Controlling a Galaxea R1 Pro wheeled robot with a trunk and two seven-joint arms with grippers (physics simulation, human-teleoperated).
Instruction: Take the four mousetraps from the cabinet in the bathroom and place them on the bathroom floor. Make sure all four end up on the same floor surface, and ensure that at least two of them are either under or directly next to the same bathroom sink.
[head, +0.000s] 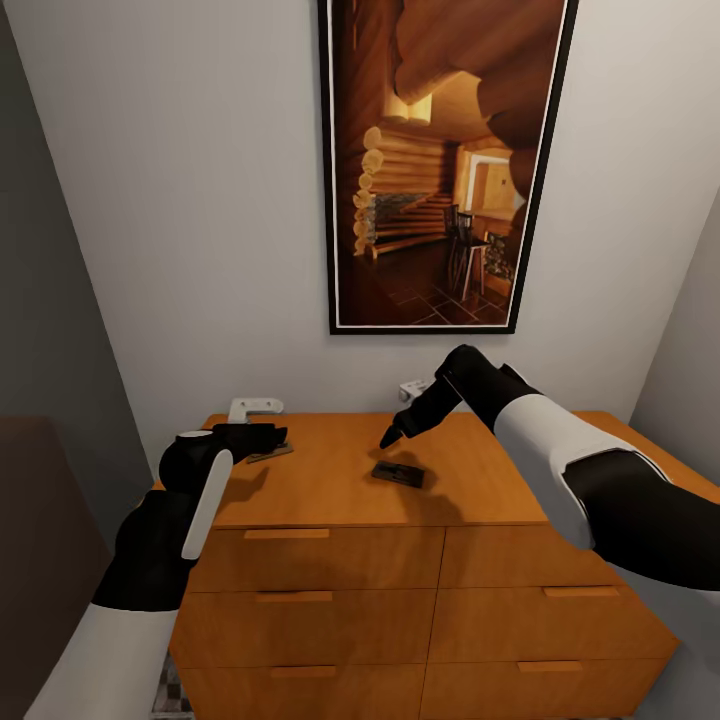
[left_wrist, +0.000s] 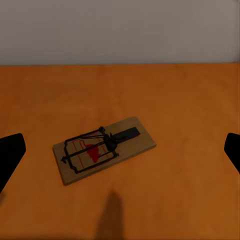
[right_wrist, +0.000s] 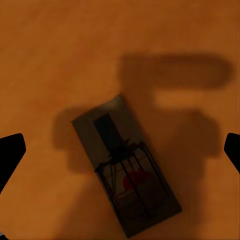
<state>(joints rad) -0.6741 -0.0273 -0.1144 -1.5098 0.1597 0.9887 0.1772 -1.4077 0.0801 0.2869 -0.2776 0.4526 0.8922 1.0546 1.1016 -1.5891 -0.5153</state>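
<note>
Two small brown wooden mousetraps (head: 399, 473) (left_wrist: 103, 149) are being shown lying flat on the orange-brown wooden cabinet (head: 330, 480); spread-fingered, the left gripper (left_wrist: 120, 155) and right gripper (right_wrist: 120, 155) are being held over them.

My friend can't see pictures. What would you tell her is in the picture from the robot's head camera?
Two black-and-white robot arms reach over an orange-brown wooden cabinet against a white wall. The right gripper hovers above a small mousetrap lying mid-top, and the left gripper points at another mousetrap near the cabinet's left side. A tall framed picture of a log-cabin room hangs above.
</note>
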